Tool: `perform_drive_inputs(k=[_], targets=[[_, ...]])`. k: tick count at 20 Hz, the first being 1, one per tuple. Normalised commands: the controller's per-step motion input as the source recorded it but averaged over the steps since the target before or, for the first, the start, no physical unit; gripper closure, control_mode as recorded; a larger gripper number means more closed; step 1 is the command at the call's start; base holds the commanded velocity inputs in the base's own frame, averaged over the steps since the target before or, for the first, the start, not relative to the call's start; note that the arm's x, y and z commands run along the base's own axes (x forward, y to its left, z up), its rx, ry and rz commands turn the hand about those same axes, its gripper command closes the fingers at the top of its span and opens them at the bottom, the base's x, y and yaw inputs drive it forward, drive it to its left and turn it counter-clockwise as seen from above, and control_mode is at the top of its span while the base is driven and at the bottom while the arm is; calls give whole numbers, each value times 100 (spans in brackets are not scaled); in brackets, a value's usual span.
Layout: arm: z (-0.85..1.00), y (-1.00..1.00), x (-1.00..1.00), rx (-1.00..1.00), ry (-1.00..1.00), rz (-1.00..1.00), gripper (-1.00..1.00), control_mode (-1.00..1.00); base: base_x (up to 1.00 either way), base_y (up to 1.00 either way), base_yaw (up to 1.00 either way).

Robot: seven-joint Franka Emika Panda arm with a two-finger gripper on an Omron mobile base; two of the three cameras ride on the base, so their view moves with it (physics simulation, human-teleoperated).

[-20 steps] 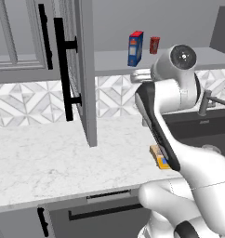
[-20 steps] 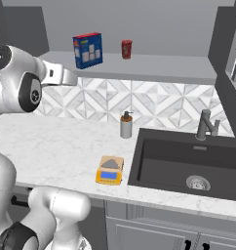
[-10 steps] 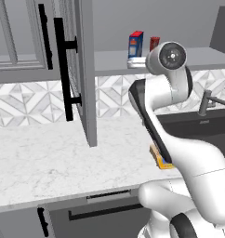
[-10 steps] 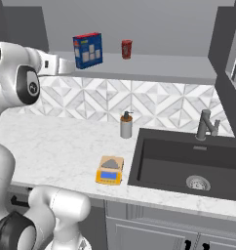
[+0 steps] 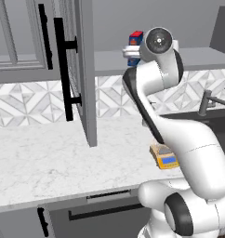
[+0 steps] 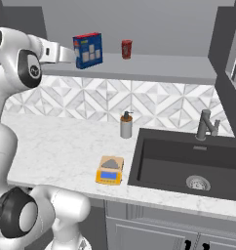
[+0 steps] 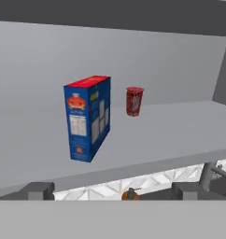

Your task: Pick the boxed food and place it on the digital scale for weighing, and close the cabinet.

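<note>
The blue-sided, red-topped carton of boxed food [image 7: 88, 117] stands upright on the grey cabinet shelf [image 7: 171, 135], a small red can [image 7: 134, 101] well to the right of it. The two-finger gripper [image 7: 112, 190], jaws wide and empty, is short of it. In the left base view the arm hides most of the carton and a corner of the yellow digital scale [image 6: 109, 170].

Red can [image 6: 126, 49] upright on shelf — soap dispenser [image 6: 126, 125] on counter beside sink [image 6: 188, 161], faucet [image 6: 206, 125] behind.

grey cabinet shelf [image 6: 154, 68] carrying upright boxed food [image 6: 88, 50] and small red can [image 6: 126, 49] well apart, white marble counter [image 6: 56, 146] holding digital scale [image 6: 110, 170] and soap dispenser [image 6: 126, 125]
</note>
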Motion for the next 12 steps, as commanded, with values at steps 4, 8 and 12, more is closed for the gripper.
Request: perform_drive_inputs(k=[4,8,12], targets=[[23,1,16,0,9,-2,-100,-100,0,0,0],[4,0,10,0,0,0,-100,-100,0,0,0],[0,8,23,0,0,-1,-100,-100,0,0,0]])
